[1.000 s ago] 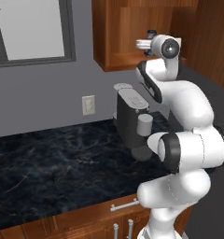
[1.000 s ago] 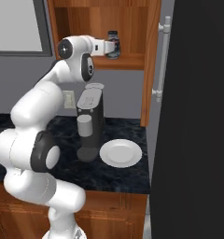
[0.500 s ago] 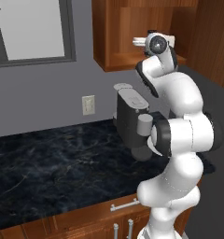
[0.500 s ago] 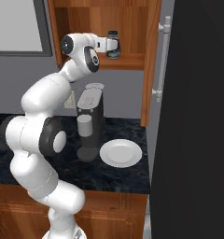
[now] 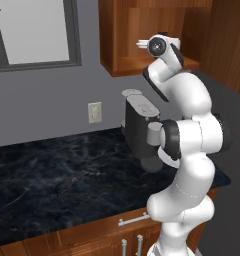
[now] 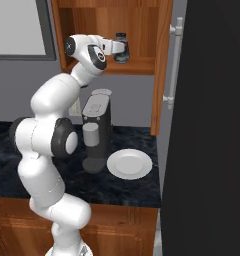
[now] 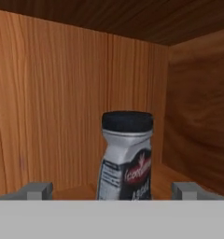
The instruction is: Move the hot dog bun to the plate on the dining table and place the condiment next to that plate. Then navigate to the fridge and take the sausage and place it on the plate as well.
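Arm reaching into the wall cupboard, fingers spread wide either side of the condiment bottle

The gripper (image 6: 123, 49) is up at the open wooden cupboard (image 6: 142, 30) and its jaws stand as wide as they go, holding nothing. From the hand view the condiment bottle (image 7: 126, 156) stands upright on the cupboard shelf, straight ahead between the two fingertips (image 7: 37, 190), with clear space on each side, so neither finger touches it. It has a black cap and a grey body with a dark label. Seen from the right base view the bottle (image 6: 121, 45) sits just at the tip of the hand. Below, on the black marbled counter (image 6: 137, 186), a coffee machine (image 6: 96, 131) stands just beside a plain white plate (image 6: 129, 163)
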